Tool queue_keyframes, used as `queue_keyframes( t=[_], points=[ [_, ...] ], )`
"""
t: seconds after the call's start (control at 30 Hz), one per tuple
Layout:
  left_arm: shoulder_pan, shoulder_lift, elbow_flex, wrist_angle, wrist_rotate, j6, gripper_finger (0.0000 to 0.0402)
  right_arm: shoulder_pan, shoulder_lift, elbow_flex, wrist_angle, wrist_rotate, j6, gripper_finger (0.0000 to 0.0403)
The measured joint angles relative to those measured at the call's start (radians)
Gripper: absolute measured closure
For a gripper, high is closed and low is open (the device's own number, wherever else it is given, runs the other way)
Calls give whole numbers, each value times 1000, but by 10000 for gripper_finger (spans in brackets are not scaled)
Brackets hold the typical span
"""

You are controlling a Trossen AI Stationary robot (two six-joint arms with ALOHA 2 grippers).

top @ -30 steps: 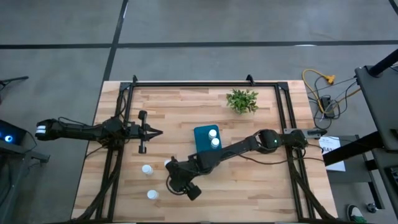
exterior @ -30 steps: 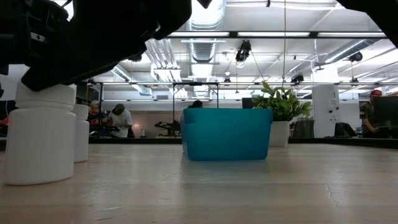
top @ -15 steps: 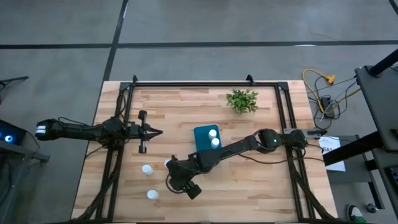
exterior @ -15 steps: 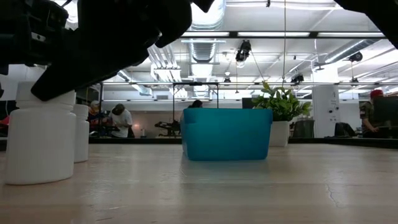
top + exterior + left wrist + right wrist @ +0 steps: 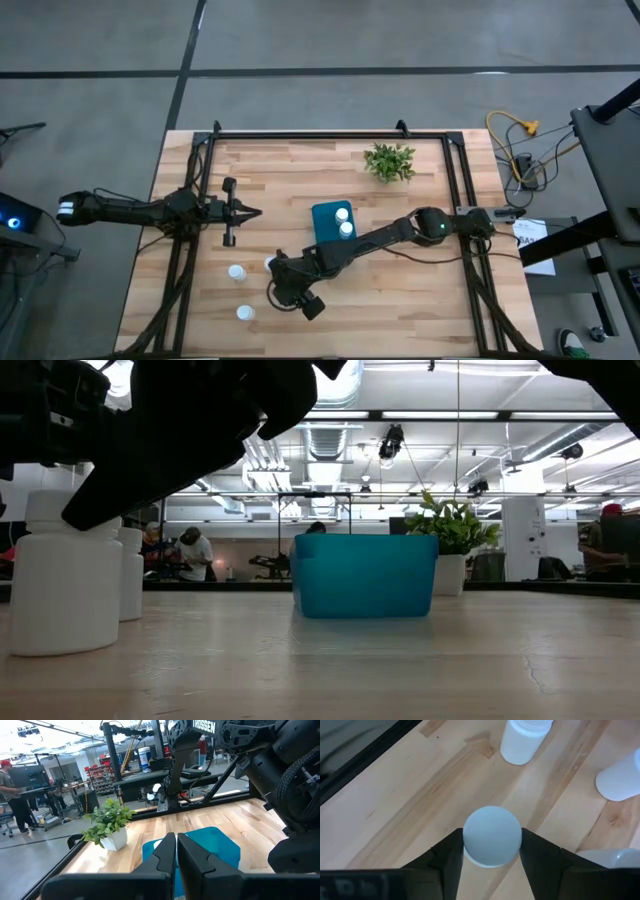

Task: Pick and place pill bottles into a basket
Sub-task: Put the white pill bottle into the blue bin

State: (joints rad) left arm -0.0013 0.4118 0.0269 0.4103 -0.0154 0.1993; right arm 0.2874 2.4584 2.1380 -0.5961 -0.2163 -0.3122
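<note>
here, seen from above, the right gripper (image 5: 283, 284) hangs low over the near left part of the wooden table (image 5: 400, 300). its wrist camera looks straight down on the round white cap of a pill bottle (image 5: 492, 836), with one dark finger (image 5: 447, 857) at each side of the cap. the fingers are at the cap's edges, but whether they press it firmly i cannot tell. three more bottles (image 5: 524, 739) stand close by on the wood, and two others (image 5: 345, 222) already sit in the blue basket (image 5: 326, 228), which is near the middle of the table. the left gripper (image 5: 252, 212), fingers pressed together and empty, waits well to the left.

the risks look plain. a shallow grip on the smooth cap could let the bottle slip or tip on lifting. the neighbouring bottles are near enough for the fingers to knock one over. the small green plant (image 5: 390, 161) stands apart from the basket and seems safe.
</note>
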Motion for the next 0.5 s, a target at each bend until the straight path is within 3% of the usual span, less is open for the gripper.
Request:
queue_keyframes(
  t=[0.13, 0.5],
  points=[
    [0, 0, 0, 0, 0, 0, 402, 0, 0, 0, 1, 2, -2, 260],
    [0, 0, 0, 0, 0, 0, 402, -2, 0, 0, -1, 6, 3, 260]
  ],
)
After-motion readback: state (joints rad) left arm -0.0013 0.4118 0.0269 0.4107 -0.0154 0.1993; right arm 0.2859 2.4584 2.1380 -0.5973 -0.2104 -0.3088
